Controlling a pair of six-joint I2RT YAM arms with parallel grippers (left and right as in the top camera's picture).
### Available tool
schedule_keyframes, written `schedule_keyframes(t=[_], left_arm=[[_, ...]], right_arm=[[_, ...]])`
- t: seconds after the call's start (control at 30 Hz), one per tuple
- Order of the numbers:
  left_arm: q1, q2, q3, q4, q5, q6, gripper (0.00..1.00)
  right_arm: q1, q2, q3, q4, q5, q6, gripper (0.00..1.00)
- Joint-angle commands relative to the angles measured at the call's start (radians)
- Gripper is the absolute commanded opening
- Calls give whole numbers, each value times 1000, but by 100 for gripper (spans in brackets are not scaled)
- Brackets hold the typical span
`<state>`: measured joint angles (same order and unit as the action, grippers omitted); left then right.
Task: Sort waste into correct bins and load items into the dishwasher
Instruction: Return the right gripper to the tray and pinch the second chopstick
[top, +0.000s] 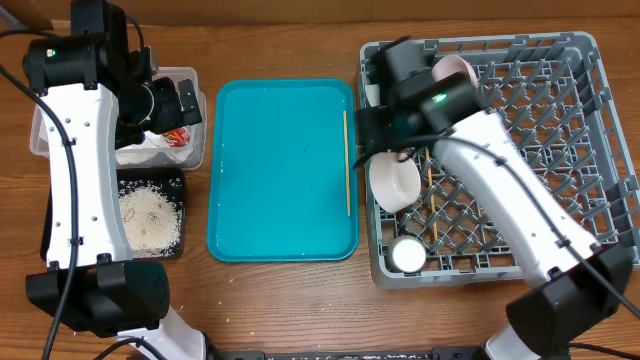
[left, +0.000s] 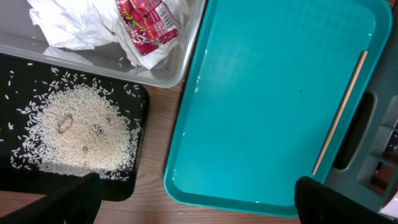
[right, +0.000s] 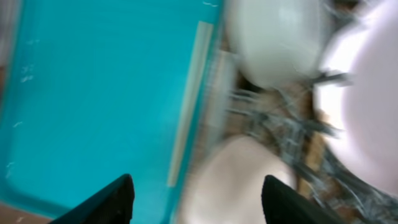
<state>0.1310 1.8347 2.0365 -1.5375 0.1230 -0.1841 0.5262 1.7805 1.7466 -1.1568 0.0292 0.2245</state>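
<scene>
1. The left gripper (left: 198, 204) hangs over the left end of the table. Its two black fingers (left: 65, 202) are spread as wide as they go, with nothing between them.
2. Beneath it, the clear plastic rectangular tub (left: 168, 71) holds crumpled white paper napkin pieces (left: 81, 25). A small red-and-white snack wrapper (left: 146, 23) lies on top of the paper.
3. Just beside the tub, on its near side, the shallow black rectangular tray (left: 142, 124) carries a heap of loose beige rice-like grains (left: 74, 134). Stray grains are scattered around the heap.
4. The large teal plastic tray (top: 280, 170) lies between the two bins and the rack. One thin wooden chopstick (top: 347, 160) lies lengthwise inside its right rim.
5. The right gripper (right: 196, 202) hovers over the left side of the large square grey plastic dish rack (top: 560, 130). Its fingers are parted and grip nothing, though the right wrist view is blurred.
6. Inside the rack, a white bowl (top: 393, 178) sits near the left wall. A small white cup (top: 407, 253) sits in the front left corner.
7. A pale round dish (top: 455, 68) stands at the back, partly hidden by the arm. I cannot tell whether it is a plate or a bowl.
</scene>
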Motion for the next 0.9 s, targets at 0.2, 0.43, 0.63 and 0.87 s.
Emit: schedule_keyframes(t=[0.2, 0.43, 0.63, 0.87], left_arm=[[0, -17, 12, 2, 0, 4, 100], [0, -17, 12, 2, 0, 4, 100], [0, -17, 12, 2, 0, 4, 100], [0, -17, 12, 2, 0, 4, 100]], right_arm=[[133, 162, 13, 141, 131, 169, 67], [133, 336, 13, 203, 182, 153, 65], [133, 434, 13, 221, 196, 89, 64], [133, 481, 13, 233, 206, 81, 64]])
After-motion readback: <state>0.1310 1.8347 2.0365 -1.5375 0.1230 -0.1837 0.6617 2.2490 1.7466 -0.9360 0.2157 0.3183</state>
